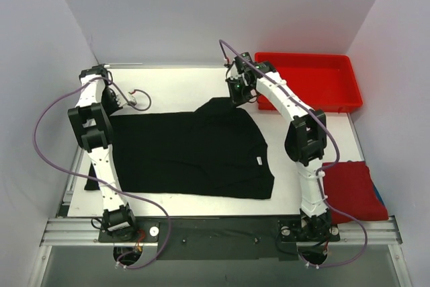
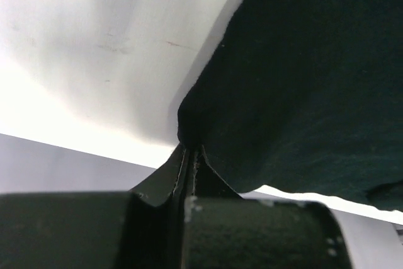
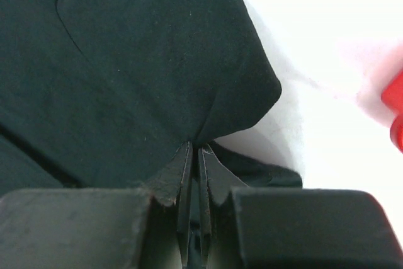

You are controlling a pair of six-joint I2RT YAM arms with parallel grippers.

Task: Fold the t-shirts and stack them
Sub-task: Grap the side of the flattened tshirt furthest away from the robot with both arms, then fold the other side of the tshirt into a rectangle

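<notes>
White tabletop carries the black t-shirt, spread flat with its long axis running left to right between the arms. At its far-left corner the left gripper is pressed together on a pinch of cloth. At the far edge, right of centre, the right gripper likewise pinches a raised flap. The shirt's body thus lies nearward from both. Which end is the collar I cannot tell. The red t-shirt lies near right, apart.
</notes>
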